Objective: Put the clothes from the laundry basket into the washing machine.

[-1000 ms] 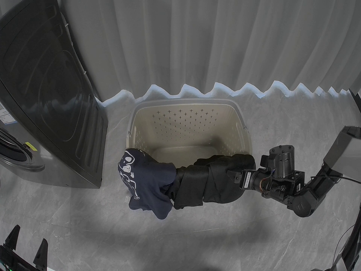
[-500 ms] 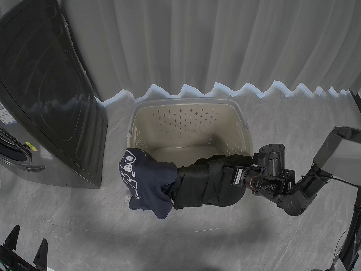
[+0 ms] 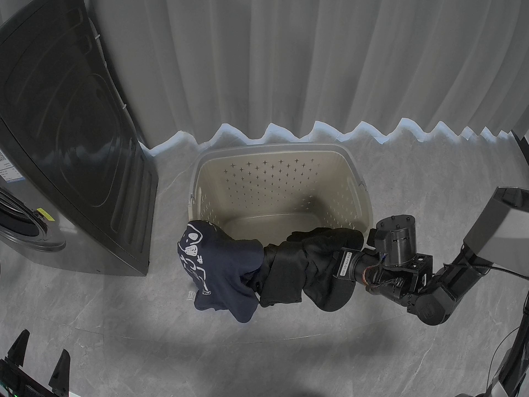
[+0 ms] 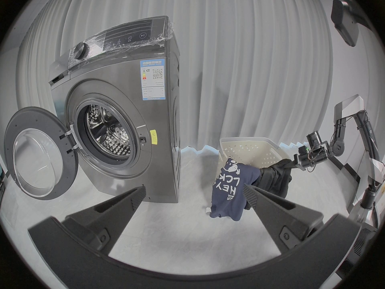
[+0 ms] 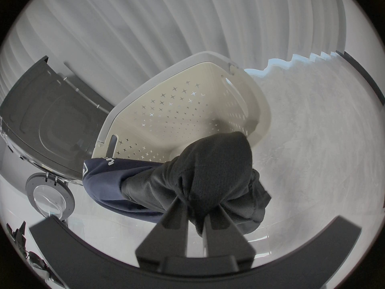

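Observation:
A beige laundry basket (image 3: pixel 275 151) stands on the floor by the curtain. A black garment (image 3: pixel 300 268) and a navy printed T-shirt (image 3: pixel 220 271) hang over its near rim, tangled together. My right gripper (image 3: pixel 337 267) is shut on the bunched right end of the black garment (image 5: pixel 212 169), its fingers (image 5: pixel 176 221) pinching the fabric just outside the basket (image 5: pixel 200 59). The washing machine (image 4: pixel 120 101) stands to the left with its door (image 4: pixel 38 153) swung open and its drum (image 4: pixel 106 131) bare. My left gripper (image 4: pixel 193 188) is open and holds nothing, low at the front left (image 3: pixel 43 345).
A grey curtain (image 3: pixel 303 51) runs along the back behind the basket. The washing machine's dark side (image 3: pixel 66 139) fills the left. Bare grey floor (image 3: pixel 275 354) lies between me and the basket, and more to the right of it.
My right gripper has closed on the black garment, bunching it into a hanging fold. The navy T-shirt shifted a little with it. The left gripper stayed put.

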